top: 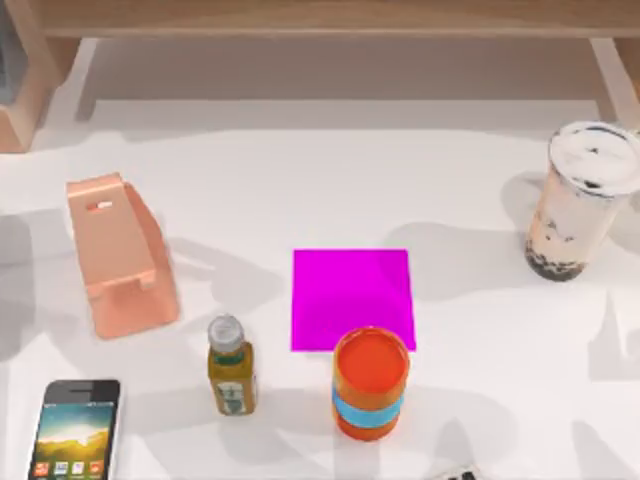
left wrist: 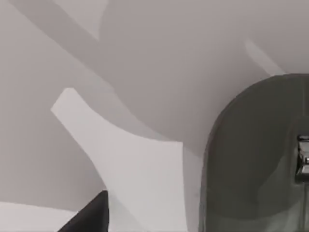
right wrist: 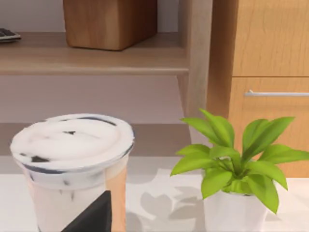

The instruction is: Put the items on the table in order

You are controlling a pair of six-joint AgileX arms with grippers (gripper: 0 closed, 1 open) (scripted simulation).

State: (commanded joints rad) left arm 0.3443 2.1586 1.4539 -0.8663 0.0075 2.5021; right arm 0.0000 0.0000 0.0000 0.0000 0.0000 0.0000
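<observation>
Just ahead of the right gripper's dark fingertip (right wrist: 91,215), the milk-tea cup (right wrist: 72,164) is standing upright, so the cup step seems to be starting. I cannot tell how either arm's fingers are set; the next move calls for closing squarely around the cup's wall.

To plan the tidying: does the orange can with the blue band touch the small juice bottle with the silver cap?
Apart. In the top view, bare white table separates the orange can from the small juice bottle.

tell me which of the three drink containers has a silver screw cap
The small tea bottle beside the pink pad; the orange can and milk-tea cup lack one.
</observation>
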